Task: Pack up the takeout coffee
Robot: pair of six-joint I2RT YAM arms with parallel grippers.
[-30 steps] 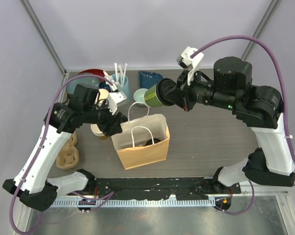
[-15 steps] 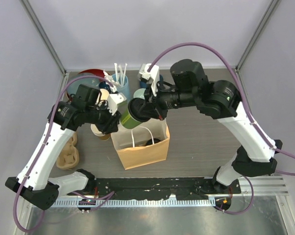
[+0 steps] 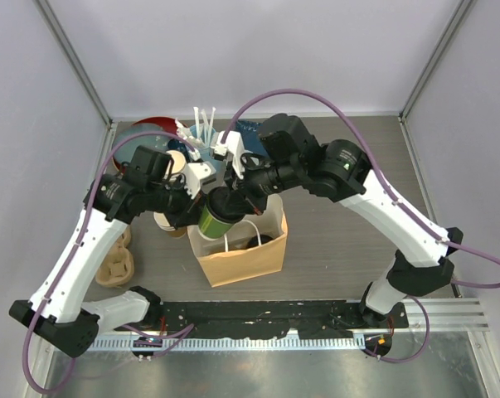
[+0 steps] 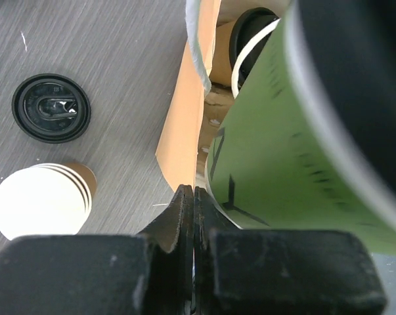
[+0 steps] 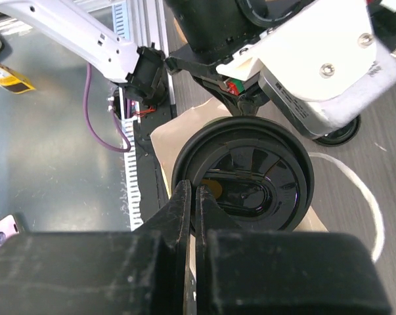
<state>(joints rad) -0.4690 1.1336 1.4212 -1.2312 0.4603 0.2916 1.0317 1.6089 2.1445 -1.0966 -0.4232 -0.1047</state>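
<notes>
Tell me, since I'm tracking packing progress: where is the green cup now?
Top view, left of centre: the green cup hangs tilted in the right gripper, just above the paper bag's open mouth at its left end.

The left arm point(image 3: 71, 249) and right arm point(image 3: 403, 220) share one build: smooth white shell links joined by black cylindrical motor housings, each on a black base. A purple cable point(image 3: 316, 95) runs along each arm in a loose loop. A white bracket point(image 5: 329, 59) with two silver screw heads and a fuzzy grey edge sits at the left wrist. The fingers point(image 4: 175, 220) are matte black wedges tapering to thin tips.
</notes>
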